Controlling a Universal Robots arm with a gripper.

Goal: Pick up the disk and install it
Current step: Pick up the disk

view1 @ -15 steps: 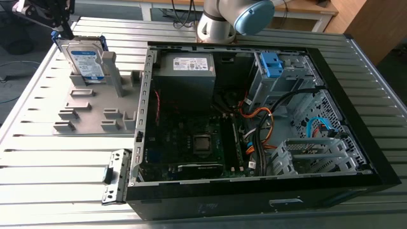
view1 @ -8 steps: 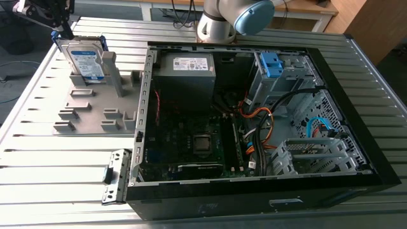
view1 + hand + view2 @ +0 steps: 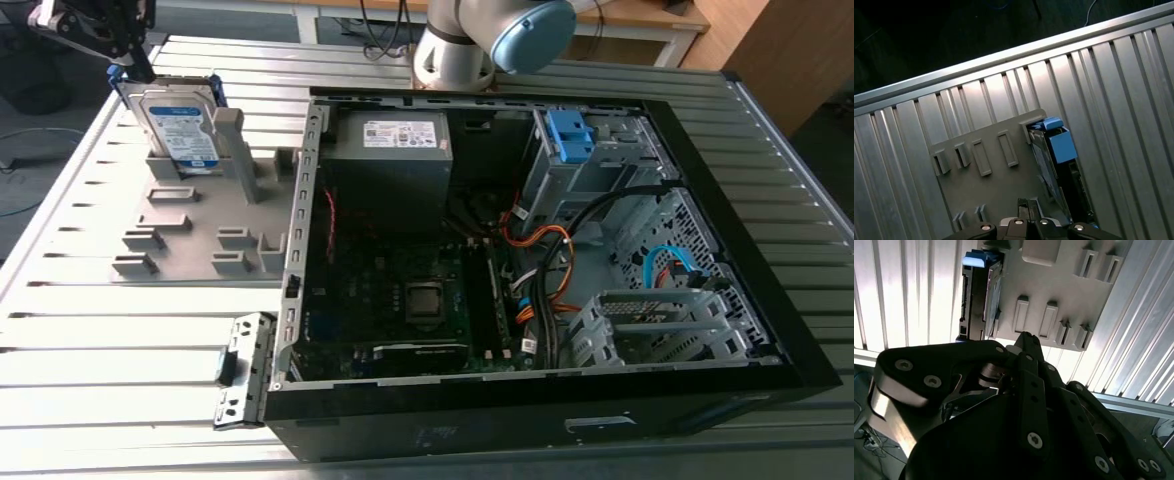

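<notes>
End effector (image 3: 134, 66), pressed together and empty, hangs just above the upright disk (image 3: 182, 122).

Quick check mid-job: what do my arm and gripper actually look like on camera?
The silver-grey cylindrical arm carries a rounded light-blue joint cap. The black metal linkage gripper has silver screw heads and a bare brushed-metal knuckle in the second wrist view.

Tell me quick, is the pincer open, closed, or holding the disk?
Pincer: closed and empty; it sits near the top of the disk.
</notes>
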